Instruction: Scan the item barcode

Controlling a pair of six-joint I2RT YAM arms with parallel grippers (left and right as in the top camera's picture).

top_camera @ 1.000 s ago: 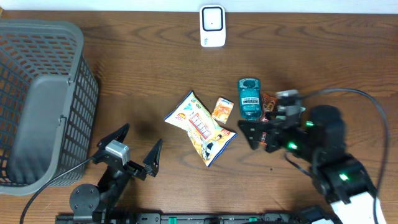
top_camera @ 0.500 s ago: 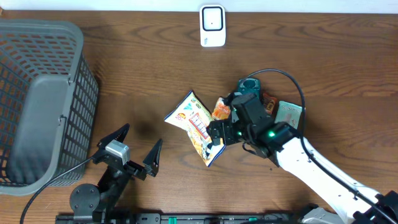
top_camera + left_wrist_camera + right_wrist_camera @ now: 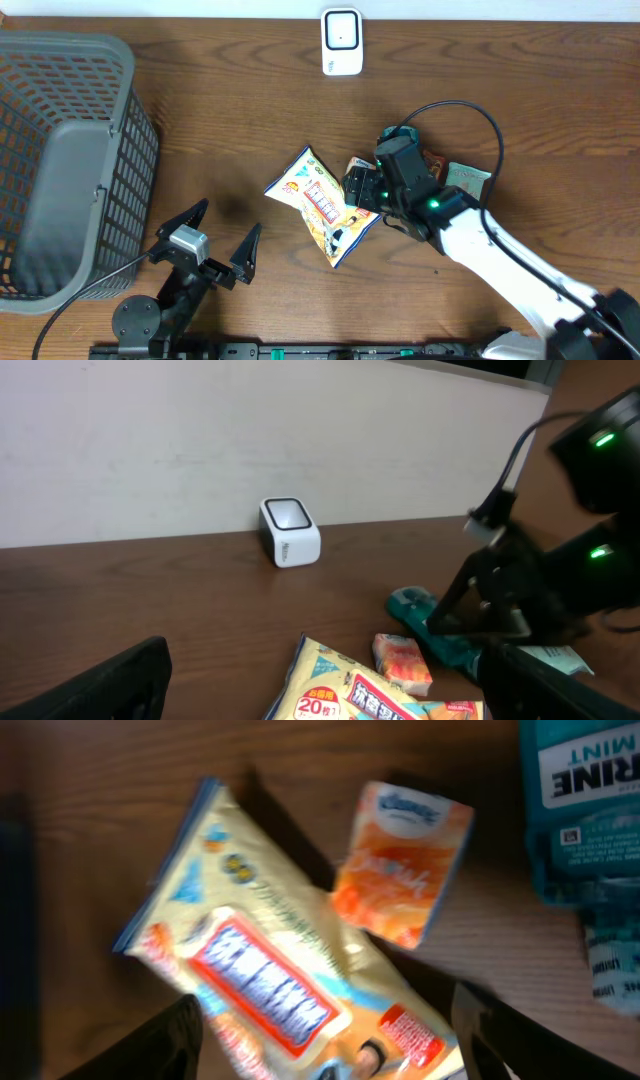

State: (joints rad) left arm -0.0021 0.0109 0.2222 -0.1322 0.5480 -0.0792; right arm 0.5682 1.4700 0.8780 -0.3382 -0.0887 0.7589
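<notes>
Right gripper [image 3: 335,1040] sits empty, jaws well apart, directly over the snack bag [image 3: 250,970], whose long axis runs diagonal to the finger line; left gripper [image 3: 230,220] is open, well apart.

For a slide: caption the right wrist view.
Right gripper open above yellow snack bag, orange tissue pack and teal mouthwash bottle.

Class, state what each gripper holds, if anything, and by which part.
Nothing held: left gripper open, empty; right gripper open above the yellow plastic snack bag.
</notes>
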